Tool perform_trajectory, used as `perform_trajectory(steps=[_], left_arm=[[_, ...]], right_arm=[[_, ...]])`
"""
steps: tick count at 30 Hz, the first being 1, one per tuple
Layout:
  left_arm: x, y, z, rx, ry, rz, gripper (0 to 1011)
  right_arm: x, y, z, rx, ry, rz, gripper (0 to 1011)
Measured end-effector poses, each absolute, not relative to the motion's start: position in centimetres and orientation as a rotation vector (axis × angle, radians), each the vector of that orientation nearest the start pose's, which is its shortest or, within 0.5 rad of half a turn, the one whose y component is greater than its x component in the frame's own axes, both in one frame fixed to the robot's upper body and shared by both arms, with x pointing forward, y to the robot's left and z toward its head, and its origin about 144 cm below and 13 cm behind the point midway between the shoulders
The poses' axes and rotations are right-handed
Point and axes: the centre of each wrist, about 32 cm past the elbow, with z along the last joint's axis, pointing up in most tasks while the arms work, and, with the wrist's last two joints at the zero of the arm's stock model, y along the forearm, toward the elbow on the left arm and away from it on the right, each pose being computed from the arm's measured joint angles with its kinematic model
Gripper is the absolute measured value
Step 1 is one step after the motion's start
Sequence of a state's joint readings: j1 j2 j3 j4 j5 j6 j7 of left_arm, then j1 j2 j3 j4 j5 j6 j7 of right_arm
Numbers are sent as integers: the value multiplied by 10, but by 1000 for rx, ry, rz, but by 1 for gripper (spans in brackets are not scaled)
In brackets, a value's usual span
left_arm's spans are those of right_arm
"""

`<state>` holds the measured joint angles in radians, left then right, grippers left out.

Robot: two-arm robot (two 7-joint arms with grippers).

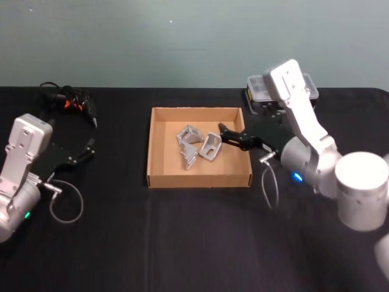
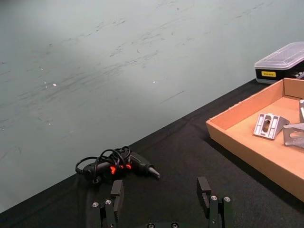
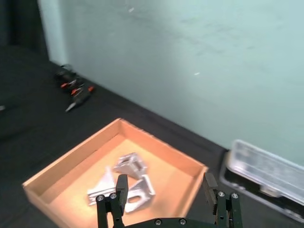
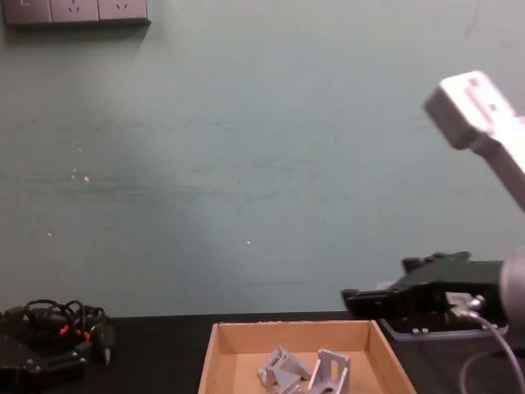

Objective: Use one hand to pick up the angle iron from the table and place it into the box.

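The tan box (image 1: 197, 180) sits mid-table on the black table (image 1: 182, 243). Silver angle irons (image 1: 211, 147) lie clustered on its floor, near the centre, and appear as angle irons (image 3: 128, 164) in the right wrist view and angle irons (image 4: 283, 369) in the chest view. My right gripper (image 1: 222, 134) hangs open above the box's right side, just right of the cluster, with nothing between its fingers (image 3: 122, 185). My left gripper (image 1: 90, 149) rests open and empty near the table's left side, well away from the box (image 2: 247, 152).
A clear-lidded plastic case (image 1: 267, 91) with a black base stands behind the box's right corner, under the right arm. A black and orange tool with a coiled cable (image 1: 70, 100) lies at the back left.
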<state>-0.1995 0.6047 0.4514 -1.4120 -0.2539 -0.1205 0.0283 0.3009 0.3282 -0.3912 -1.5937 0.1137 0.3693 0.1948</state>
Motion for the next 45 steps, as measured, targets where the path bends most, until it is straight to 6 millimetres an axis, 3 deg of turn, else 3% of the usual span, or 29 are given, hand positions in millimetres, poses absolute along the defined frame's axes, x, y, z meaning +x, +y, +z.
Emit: perform_trajectory(steps=[9, 15, 45], left_arm=[[489, 310, 1140, 304, -285, 1248, 1011], [489, 310, 1140, 304, -285, 1248, 1011], [489, 310, 1140, 304, -285, 1248, 1011]], right_arm=[[485, -208, 1192, -299, -179, -1220, 1000], [480, -209, 1176, -313, -185, -1264, 1000], [479, -209, 1173, -321, -183, -1272, 1000]])
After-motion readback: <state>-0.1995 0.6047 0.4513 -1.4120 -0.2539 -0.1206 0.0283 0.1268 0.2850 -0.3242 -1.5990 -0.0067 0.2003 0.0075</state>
